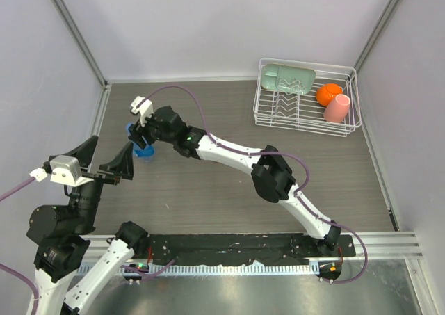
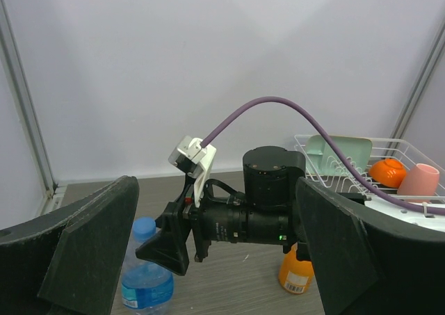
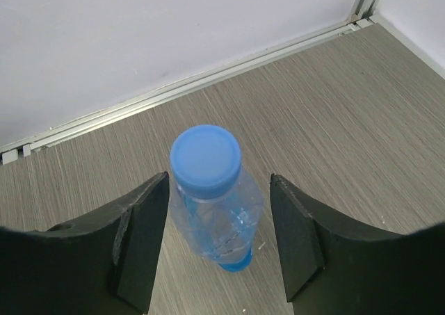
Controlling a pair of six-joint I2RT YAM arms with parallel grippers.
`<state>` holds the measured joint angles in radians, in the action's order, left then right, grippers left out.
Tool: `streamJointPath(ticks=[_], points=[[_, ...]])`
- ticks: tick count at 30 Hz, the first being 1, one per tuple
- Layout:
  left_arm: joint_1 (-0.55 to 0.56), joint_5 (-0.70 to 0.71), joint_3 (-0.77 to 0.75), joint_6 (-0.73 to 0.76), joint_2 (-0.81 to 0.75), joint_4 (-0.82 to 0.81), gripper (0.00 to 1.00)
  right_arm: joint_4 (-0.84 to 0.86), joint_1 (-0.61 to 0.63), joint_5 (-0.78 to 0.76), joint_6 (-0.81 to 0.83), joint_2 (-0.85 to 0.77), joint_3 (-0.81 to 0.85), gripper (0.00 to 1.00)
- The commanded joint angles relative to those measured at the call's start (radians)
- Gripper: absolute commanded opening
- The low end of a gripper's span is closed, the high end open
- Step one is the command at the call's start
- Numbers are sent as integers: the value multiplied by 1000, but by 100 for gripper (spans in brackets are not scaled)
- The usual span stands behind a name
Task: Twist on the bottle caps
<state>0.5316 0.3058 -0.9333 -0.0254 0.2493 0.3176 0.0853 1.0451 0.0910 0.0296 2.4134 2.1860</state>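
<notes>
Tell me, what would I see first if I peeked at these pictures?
Probably the right arm stretched far across the table, its pincer open on either side of a clear bottle with a blue cap on top. Next, the white wire rack in the far right corner, holding an orange bowl and a pink cup.
</notes>
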Motion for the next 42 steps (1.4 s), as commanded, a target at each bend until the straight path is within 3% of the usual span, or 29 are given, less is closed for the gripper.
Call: streamJointPath(ticks=[1, 10, 17, 30, 34, 37, 38, 42], points=[[2, 0, -16, 1, 8, -23, 100, 10, -2, 7, 16, -28, 60, 65], [1, 0, -24, 5, 13, -18, 100, -56, 0, -8, 62, -56, 75, 74], [1, -10, -36, 4, 22, -6, 100, -79, -2, -30, 98, -135, -3, 80], [1, -104, -110, 88, 201, 129, 100, -125, -75, -88, 52, -532, -389, 85], [2, -224, -124, 104, 298, 193, 100, -121, -143, -255, -57, -758, -606, 76], [1, -368, -130, 120, 384, 202, 97, -128, -172, -481, -103, -946, -785, 69], [1, -404, -130, 133, 410, 180, 97, -145, -172, -649, -115, -983, -817, 59], [13, -516, -256, 140, 666, 193, 91, -263, -189, -874, -220, -1160, -920, 42]])
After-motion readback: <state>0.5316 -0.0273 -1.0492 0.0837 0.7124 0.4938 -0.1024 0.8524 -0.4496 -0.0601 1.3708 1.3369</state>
